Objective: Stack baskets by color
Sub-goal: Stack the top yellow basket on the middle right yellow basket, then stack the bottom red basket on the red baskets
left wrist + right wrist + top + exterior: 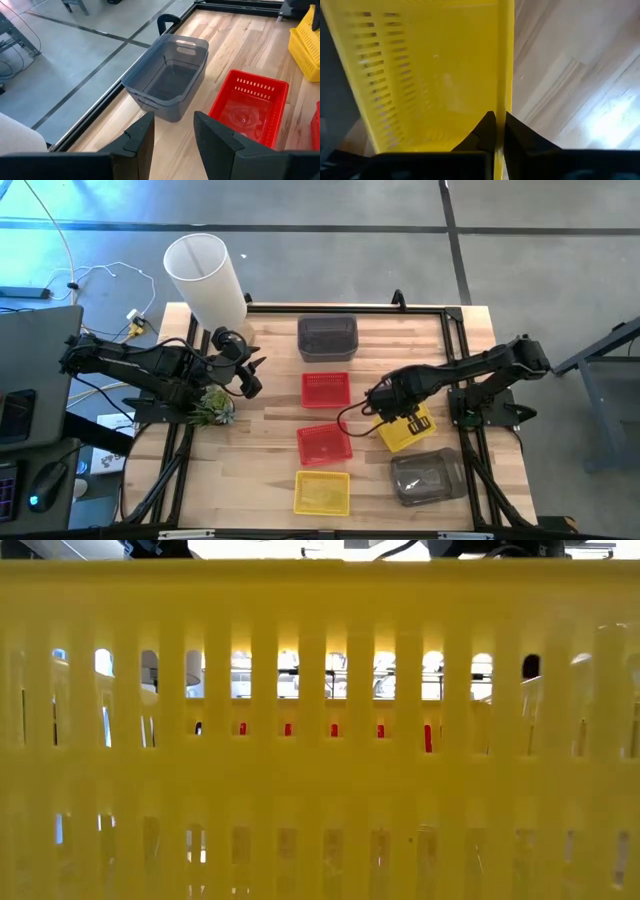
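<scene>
Left gripper (250,375) waits at table's left, fingers apart, empty, pointing twd the grey basket (327,338). Right gripper (378,408), arm stretched from the right, pinches rim of a tilted yellow basket (408,430) near centre-right.

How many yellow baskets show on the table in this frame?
2. One yellow basket lies at the near edge, below the red ones; the other yellow basket is pinched by its wall in the right claw. Nested ones may be hidden.

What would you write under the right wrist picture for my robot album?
The right gripper pinches the thin wall of a yellow slotted plastic basket above the pale wooden table.
</scene>
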`<state>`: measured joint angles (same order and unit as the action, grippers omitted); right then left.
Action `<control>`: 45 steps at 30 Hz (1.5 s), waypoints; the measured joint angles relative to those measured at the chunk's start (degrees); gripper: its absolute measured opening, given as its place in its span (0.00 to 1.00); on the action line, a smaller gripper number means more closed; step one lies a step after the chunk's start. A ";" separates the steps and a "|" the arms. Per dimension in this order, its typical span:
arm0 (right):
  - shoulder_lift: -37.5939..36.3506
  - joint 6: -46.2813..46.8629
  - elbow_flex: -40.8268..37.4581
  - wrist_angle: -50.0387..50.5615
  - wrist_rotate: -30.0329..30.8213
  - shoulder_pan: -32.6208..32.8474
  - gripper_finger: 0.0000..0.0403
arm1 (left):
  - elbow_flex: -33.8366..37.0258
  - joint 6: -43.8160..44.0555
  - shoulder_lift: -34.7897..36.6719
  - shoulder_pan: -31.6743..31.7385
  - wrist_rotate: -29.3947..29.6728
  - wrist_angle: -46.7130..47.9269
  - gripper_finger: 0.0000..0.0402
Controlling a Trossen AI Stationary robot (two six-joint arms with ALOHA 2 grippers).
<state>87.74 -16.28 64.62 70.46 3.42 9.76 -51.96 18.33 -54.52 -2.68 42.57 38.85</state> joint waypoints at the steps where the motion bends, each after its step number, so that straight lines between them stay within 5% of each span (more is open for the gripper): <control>1: 0.00 0.46 0.00 0.04 0.00 -0.02 0.05 | 0.00 0.00 0.00 0.00 -0.01 0.00 0.31; 13: 0.00 4.14 0.00 0.69 5.72 -0.33 0.26 | 0.00 0.07 0.00 0.00 -0.01 0.00 0.31; 23: -0.04 10.38 2.73 2.06 7.64 -1.25 0.27 | 0.00 0.09 0.00 0.02 -0.17 0.00 0.31; 31: -0.04 13.91 5.78 -5.28 8.48 -1.25 0.27 | 0.00 0.72 -0.06 0.00 -7.27 -0.07 0.31; 40: -0.04 16.14 8.40 -8.71 21.33 -2.41 0.27 | -0.02 2.69 -4.60 -0.86 -16.40 -2.98 0.31; 45: -0.04 19.53 10.73 -8.57 22.47 -4.35 0.27 | -0.03 2.54 -8.66 -3.51 -17.00 -7.12 0.31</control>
<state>87.70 3.25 75.35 61.89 25.89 5.41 -52.00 20.87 -63.18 -6.19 25.57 31.73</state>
